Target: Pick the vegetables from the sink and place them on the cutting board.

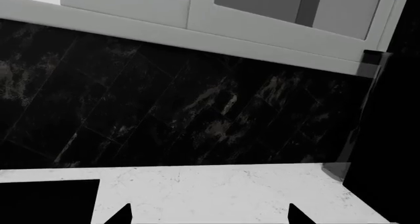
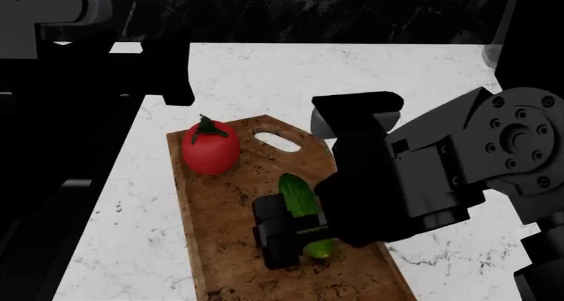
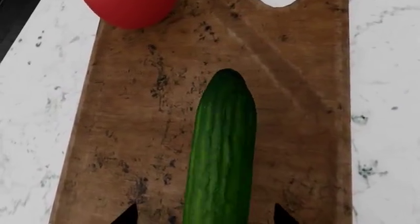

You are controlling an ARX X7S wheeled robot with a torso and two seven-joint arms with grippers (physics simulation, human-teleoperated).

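Observation:
The brown cutting board [image 2: 224,215] lies on the white counter. A red tomato [image 2: 210,152] with a green stem stands near its slotted handle end. The green cucumber [image 3: 222,150] lies flat along the board's middle. My right gripper [image 3: 203,216] is open and straddles the cucumber's near end, with a gap showing on both sides of it. In the head view, one dark finger [image 2: 277,238] sits beside the cucumber [image 2: 298,194]. My left gripper [image 1: 210,215] is open and empty over bare counter near the wall. The sink [image 2: 53,215] is the black area left of the counter.
White marbled counter [image 2: 370,70] surrounds the board. A black marbled backsplash [image 1: 196,111] rises behind it, with white cabinets [image 1: 276,17] above. My left arm [image 2: 53,10] reaches across the upper left. The bulky right arm [image 2: 493,149] covers the board's right side.

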